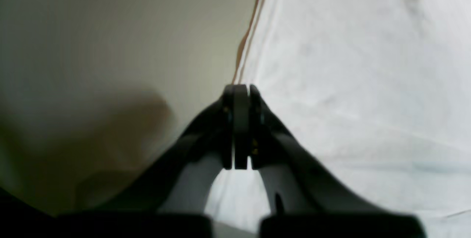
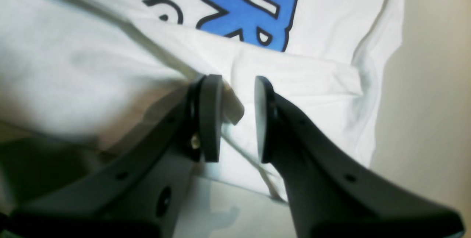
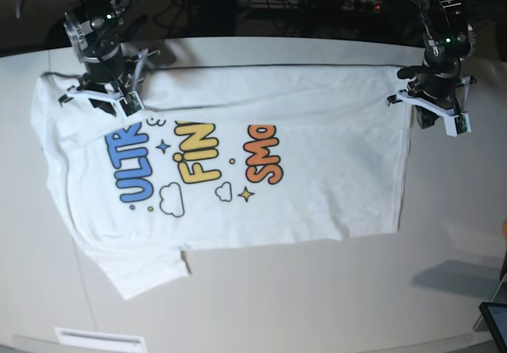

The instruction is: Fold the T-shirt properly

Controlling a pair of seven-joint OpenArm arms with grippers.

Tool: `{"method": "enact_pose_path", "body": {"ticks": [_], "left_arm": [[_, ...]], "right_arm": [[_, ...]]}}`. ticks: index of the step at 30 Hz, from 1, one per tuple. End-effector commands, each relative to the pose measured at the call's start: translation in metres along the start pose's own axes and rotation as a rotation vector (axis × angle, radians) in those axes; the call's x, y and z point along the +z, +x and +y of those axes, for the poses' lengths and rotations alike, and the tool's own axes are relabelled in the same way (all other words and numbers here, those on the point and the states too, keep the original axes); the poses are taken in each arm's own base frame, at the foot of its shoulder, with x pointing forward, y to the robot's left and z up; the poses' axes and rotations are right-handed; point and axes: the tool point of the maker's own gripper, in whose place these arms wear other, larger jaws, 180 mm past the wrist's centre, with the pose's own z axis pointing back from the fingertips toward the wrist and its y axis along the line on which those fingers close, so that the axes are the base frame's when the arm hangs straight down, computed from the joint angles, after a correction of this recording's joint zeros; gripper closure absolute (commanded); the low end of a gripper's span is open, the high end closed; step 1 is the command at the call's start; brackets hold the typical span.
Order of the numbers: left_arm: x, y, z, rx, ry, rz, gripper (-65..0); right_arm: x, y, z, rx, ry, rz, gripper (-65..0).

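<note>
Lying print-up across the table (image 3: 317, 290), the T-shirt (image 3: 317, 179) was barely folded, only its far edge turned over, left hand (image 1: 241, 127) pressed together at the hem, right hand (image 2: 238, 118) apart.

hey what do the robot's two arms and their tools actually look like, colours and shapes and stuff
Both arms are dark, black to charcoal, with chunky jointed housings. Each wrist carries a white bracket in the base view. The left tool has two curved dark arms ending in flat grey pads. The right tool has the same build: matte dark curved arms with small round holes and narrow straight pads. A small green light glows on each arm.
</note>
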Motion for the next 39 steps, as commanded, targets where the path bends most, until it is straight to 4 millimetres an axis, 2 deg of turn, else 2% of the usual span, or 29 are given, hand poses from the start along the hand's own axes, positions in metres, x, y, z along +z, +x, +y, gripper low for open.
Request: {"method": "enact_pose_path", "body": {"ticks": [1, 6, 11, 13, 16, 28, 39], "left_arm": [[0.002, 0.013, 0.001, -0.015, 0.002, -0.043, 0.0], [0.002, 0.014, 0.001, -0.014, 0.002, -0.046, 0.0], [0.002, 0.014, 0.001, -0.014, 0.002, -0.046, 0.0], [0.001, 0.015, 0.001, -0.014, 0.001, -0.048, 0.0], [0.001, 0.014, 0.001, -0.013, 0.002, -0.045, 0.0], [-0.001, 0.011, 0.003, -0.01, 0.005, -0.035, 0.0], [-0.001, 0.01, 0.003, -0.009, 0.004, -0.034, 0.0]], "right_arm": [[0.002, 0.005, -0.005, 0.0, -0.016, -0.023, -13.9], [0.003, 0.003, -0.002, -0.001, -0.01, -0.016, -21.6], [0.003, 0.003, -0.003, -0.001, -0.011, -0.015, -21.3], [0.003, 0.003, -0.002, -0.001, -0.01, -0.015, -15.8], [0.003, -0.002, -0.002, 0.0, -0.01, 0.017, 0.0], [-0.002, 0.009, -0.011, -0.001, -0.029, 0.003, 0.0], [-0.006, 0.028, -0.019, -0.02, -0.055, -0.04, -0.4]]}}
